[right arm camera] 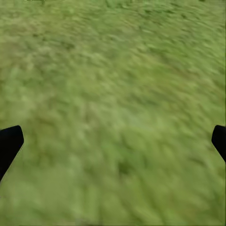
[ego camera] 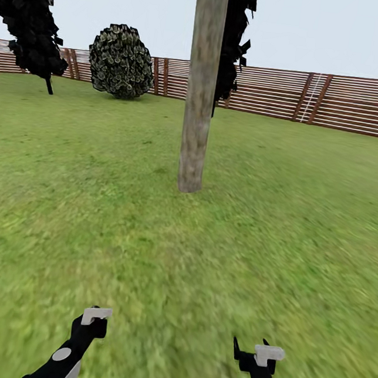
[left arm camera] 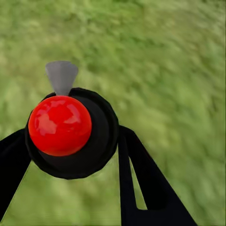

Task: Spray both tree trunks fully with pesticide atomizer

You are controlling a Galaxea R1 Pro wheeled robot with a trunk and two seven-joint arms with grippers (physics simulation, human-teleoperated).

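Note:
The pesticide atomizer, a black round body with a shiny red cap and a grey nozzle, sits between the black fingers of my left gripper, which is shut on it above the grass floor. In the head view the left gripper hangs low at the bottom left. My right gripper is open and holds nothing, its fingertips spread wide over the grass. One tree trunk, thick and grey-brown, stands straight ahead a few metres away. A second tree with a dark crown stands at the far left.
A round dark bush grows in front of the brown slatted fence that closes off the lawn at the back. Open grass lies between me and the trunk.

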